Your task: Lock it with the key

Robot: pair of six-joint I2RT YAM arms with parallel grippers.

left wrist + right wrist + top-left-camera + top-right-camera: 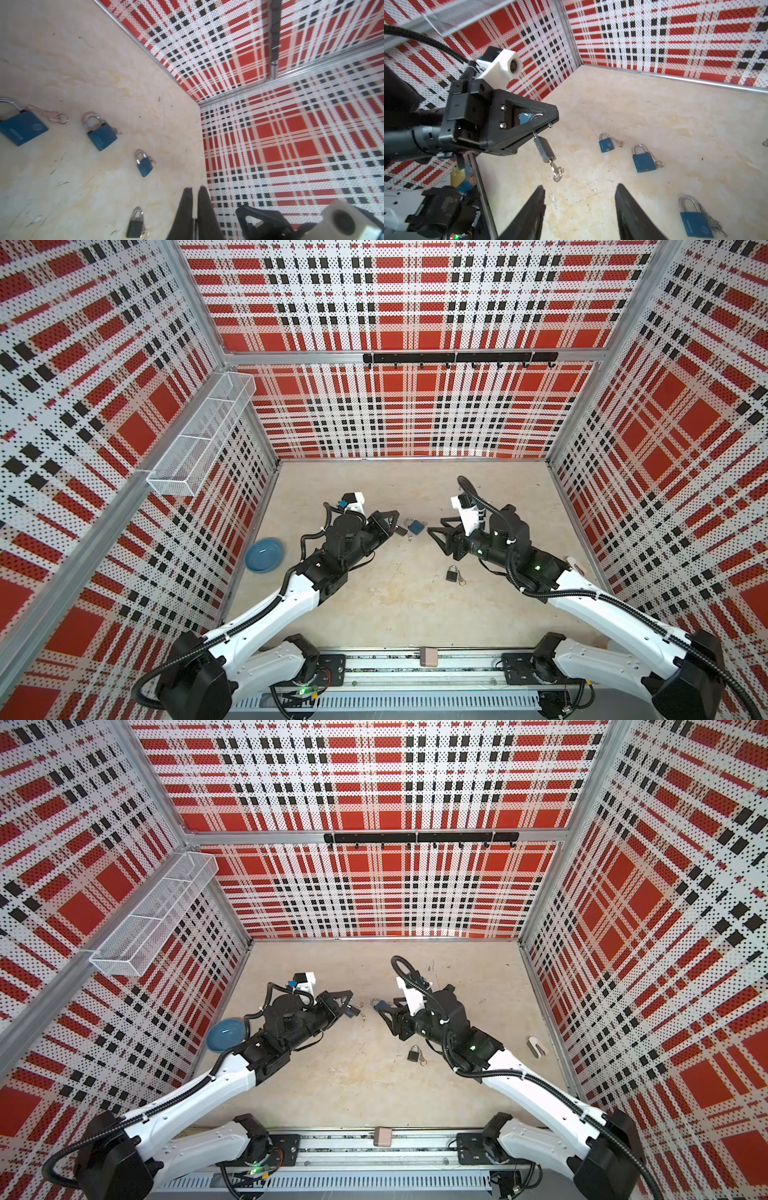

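My left gripper (548,124) clamped on shackle of grey padlock (545,151), so key (554,167) hangs free; right gripper (580,186) jaws apart, ready to pinch it.

Passage between left hand (395,522) and right hand (435,524) is open, with a blue padlock (417,526) lying on the counter well below; bare counter (395,614) is being left between the arms, beside a black padlock (452,573).
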